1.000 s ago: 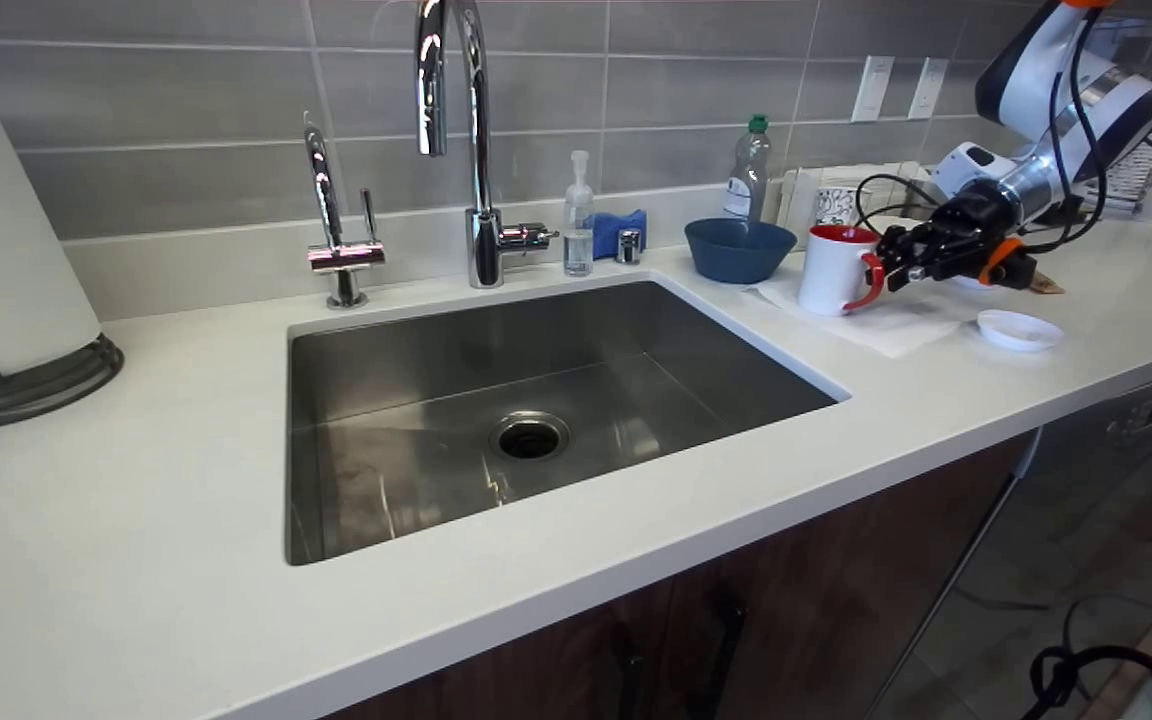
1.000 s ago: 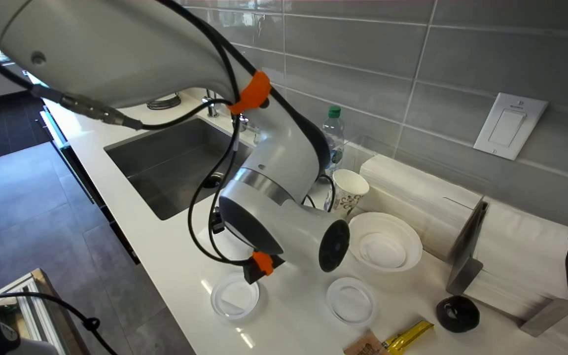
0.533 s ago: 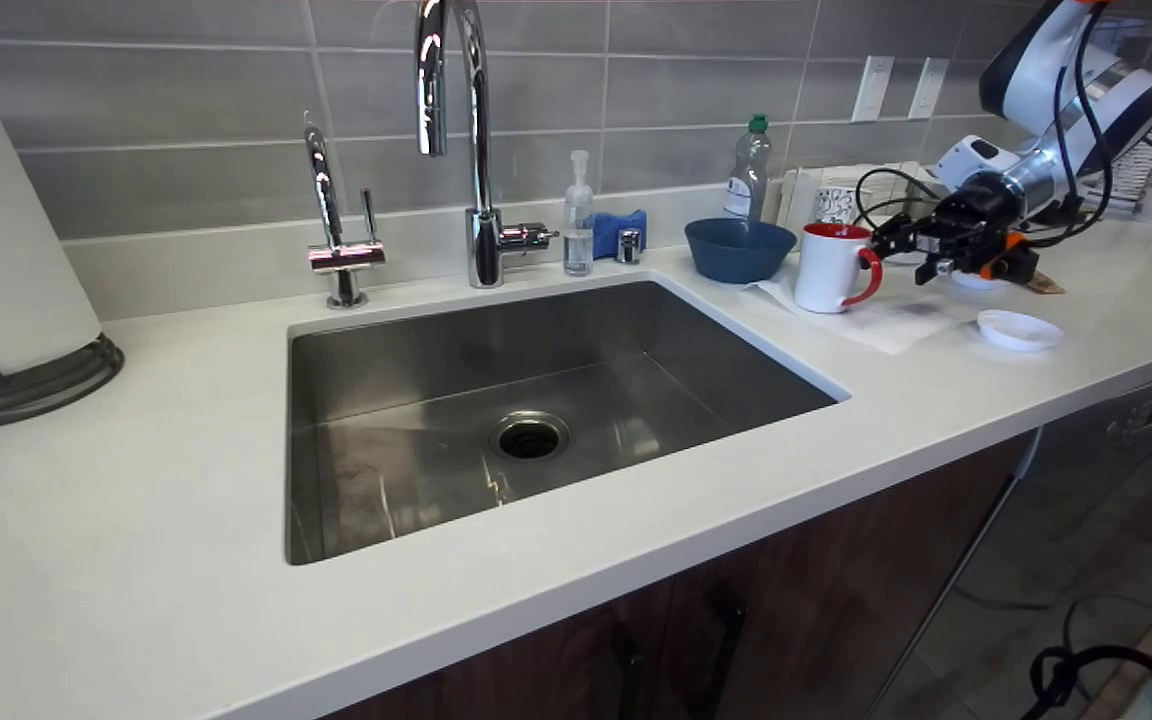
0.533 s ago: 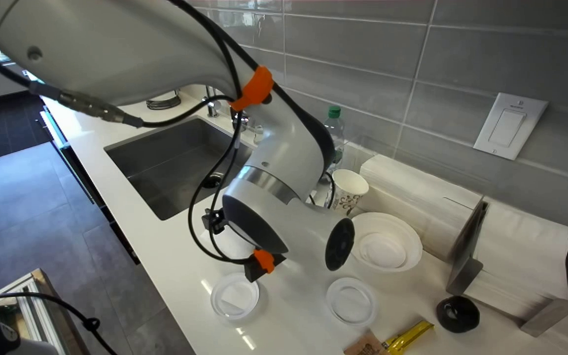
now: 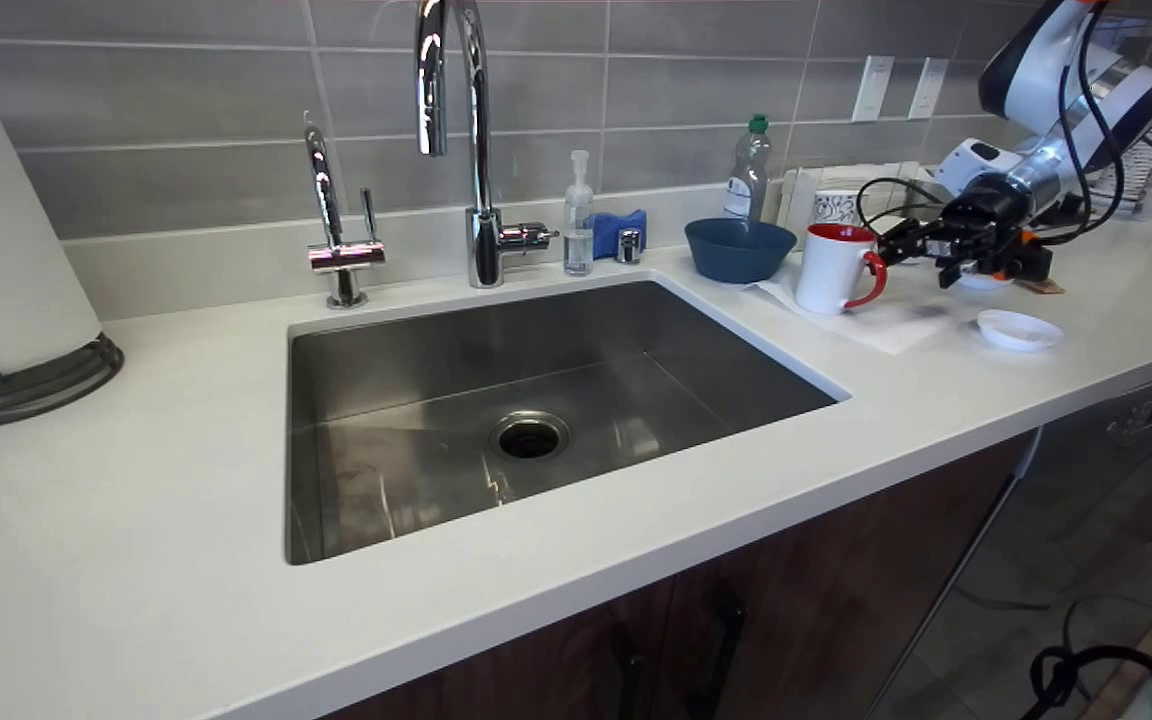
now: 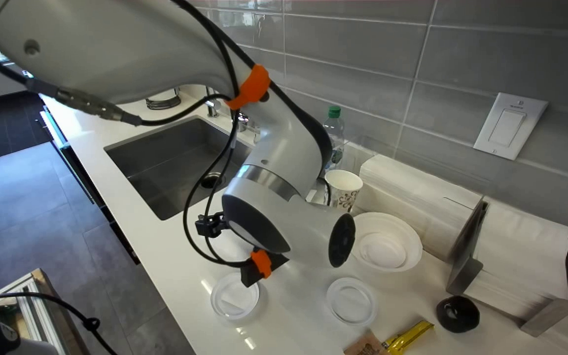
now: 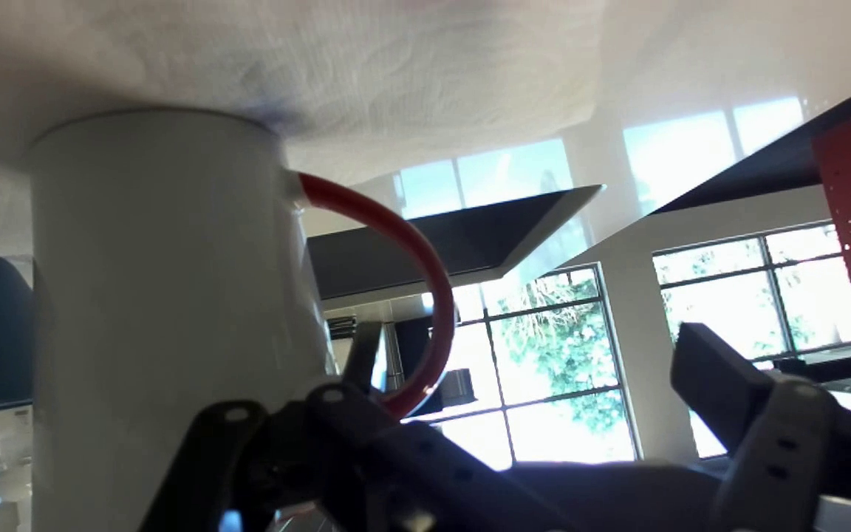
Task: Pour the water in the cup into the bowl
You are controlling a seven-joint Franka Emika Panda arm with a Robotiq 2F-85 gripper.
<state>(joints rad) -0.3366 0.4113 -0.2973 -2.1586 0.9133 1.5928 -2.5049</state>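
– Just beside the gripper (image 7: pixel 529 346), the white mug (image 5: pixel 826 272) is standing upright on a sheet of paper (image 5: pixel 901 328), its red handle (image 7: pixel 442 310) facing the jaws!

– And the blue bowl (image 5: pixel 739 252)?

– Waiting beyond the mug, on its far side from the jaws. No water is showing in either one from here.

– So which step are we watching?

– I'm leaning towards a mug being left after the pour, as the jaws have just let it go. The next move is calling for the open jaws to keep backing clear of the handle.

– How are the jaws standing?

– Spread wide, and they're holding nothing! One finger (image 7: pixel 363 358) is sitting right by the handle; whether it's touching or reaching into the loop, I'm not managing to tell. The other finger (image 7: pixel 721 384) is hanging well apart from the mug.

– Farther out?

– Across the jaws from the bowl, what looks like a white lid (image 5: pixel 1019 333) is lying on the counter (image 5: pixel 956 390).
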